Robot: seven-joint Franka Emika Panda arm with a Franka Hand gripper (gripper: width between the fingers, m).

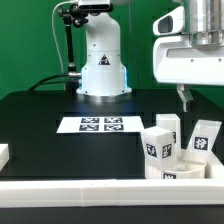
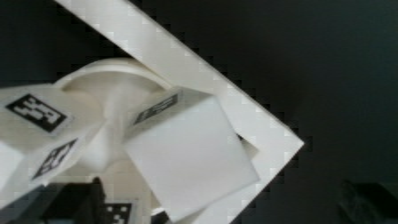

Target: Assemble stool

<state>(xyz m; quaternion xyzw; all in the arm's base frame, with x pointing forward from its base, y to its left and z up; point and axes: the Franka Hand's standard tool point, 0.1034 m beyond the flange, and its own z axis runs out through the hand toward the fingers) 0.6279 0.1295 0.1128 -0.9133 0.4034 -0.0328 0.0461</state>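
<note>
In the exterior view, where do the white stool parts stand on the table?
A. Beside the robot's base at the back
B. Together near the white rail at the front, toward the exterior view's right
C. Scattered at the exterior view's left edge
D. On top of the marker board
B: the stool parts are grouped against the white rail at the front right, apart from the marker board, which carries only tags.

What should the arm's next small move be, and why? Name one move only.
Probably lower the gripper toward a leg. Its jaws stand open and hold nothing, above the stool parts by the rail, where the legs stand upright on the round seat, so assembly seems nearly done.
</note>
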